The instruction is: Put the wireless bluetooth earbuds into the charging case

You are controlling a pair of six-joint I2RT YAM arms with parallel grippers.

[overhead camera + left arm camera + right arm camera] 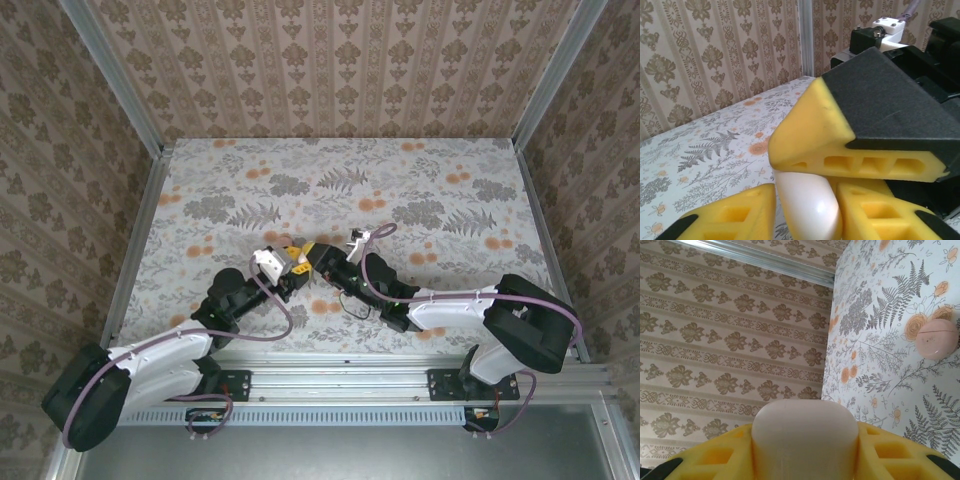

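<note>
charging case [805, 440] pinched between the two yellow foam fingers [715, 460] of the right gripper [805, 455], its rounded white end poking out past the pads. left gripper [807, 212] meets the right nose to nose over the near middle of the floral table [330, 180]. its own yellow fingers [730, 215] are closing on either side of the same case, so only the right claw clamps it yet. one right finger [840, 135] lies just above the left pair. pinkish round disc [937, 338] rests on the table, well apart from the case.
</note>
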